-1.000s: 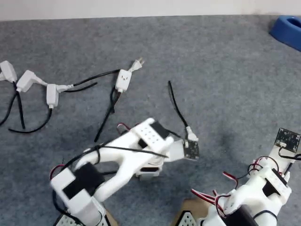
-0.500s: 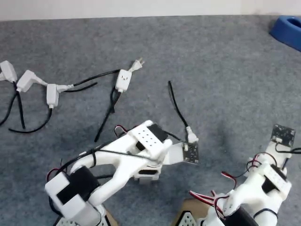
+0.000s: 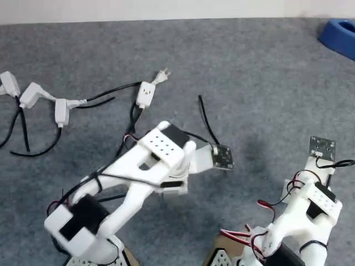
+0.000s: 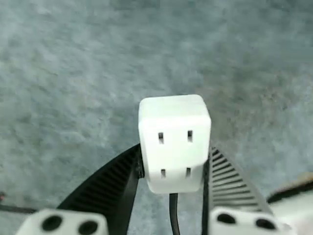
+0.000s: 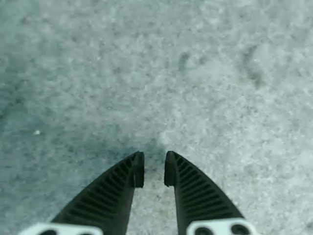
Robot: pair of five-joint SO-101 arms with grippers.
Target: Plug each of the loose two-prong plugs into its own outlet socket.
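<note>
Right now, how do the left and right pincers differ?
The left pincer is shut on a white outlet socket; the right pincer holds nothing. The left pincer's fingers stand the socket's width apart; the right pincer's fingers leave a narrow gap. Both have black ribbed fingers over grey carpet.

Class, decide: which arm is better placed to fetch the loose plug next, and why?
Probably the right. The left gripper is shut on the white socket, so it is occupied; the right gripper hangs empty over the carpet, though the loose plug lies far from it.
</note>
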